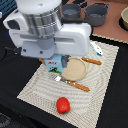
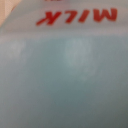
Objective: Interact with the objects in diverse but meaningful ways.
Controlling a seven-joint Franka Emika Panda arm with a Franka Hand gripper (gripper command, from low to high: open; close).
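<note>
A small light blue-green milk carton is at the woven placemat [image 1: 100,80], partly hidden under my arm. In the wrist view the carton [image 2: 64,75] fills the frame, very close, with red "MILK" lettering. My gripper [image 1: 55,56] sits right at the carton; its fingers are hidden, so I cannot tell whether they hold it. A red tomato [image 1: 62,105] lies at the mat's near edge. A white-and-blue tube-like piece [image 1: 96,48] lies at the mat's far side. The bread loaf is out of view.
A tan round plate [image 1: 75,69] lies on the placemat, between an orange-handled knife [image 1: 91,60] and fork [image 1: 75,84]. Two grey pots [image 1: 96,12] stand at the back. A bowl [image 1: 125,19] is at the exterior view's far right.
</note>
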